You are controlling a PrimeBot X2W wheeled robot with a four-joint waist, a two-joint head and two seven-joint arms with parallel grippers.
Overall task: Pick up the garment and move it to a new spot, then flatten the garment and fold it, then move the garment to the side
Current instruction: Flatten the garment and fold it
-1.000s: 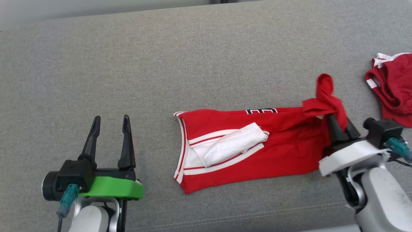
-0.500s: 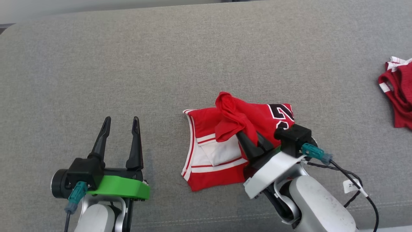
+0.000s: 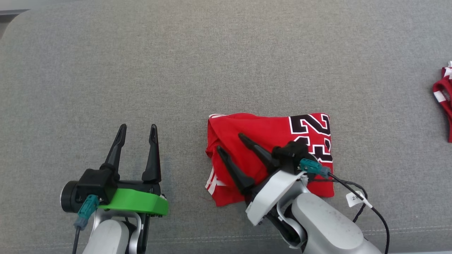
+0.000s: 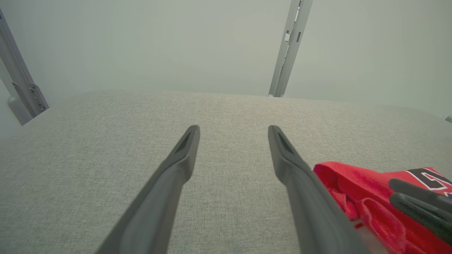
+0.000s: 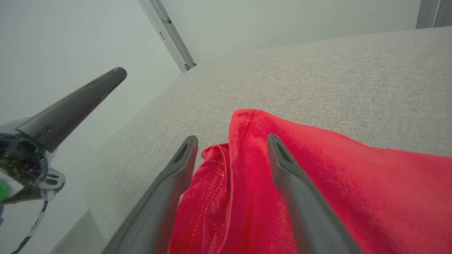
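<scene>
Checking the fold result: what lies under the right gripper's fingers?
The folded red jersey lies on the grey cushion beneath the open right gripper; its lower layers are hidden.

The garment (image 3: 265, 127) lies near the front edge of the cushion (image 3: 212, 53), right gripper (image 3: 230, 141) over it (left gripper (image 3: 138, 126) to its left), more cloth (image 3: 445, 102) at the right edge

There are 2 red garments (image 3: 268, 125) (image 3: 446, 109), 2 end effectors (image 3: 138, 125) (image 3: 230, 141) and 1 grey cushion (image 3: 212, 53).
</scene>
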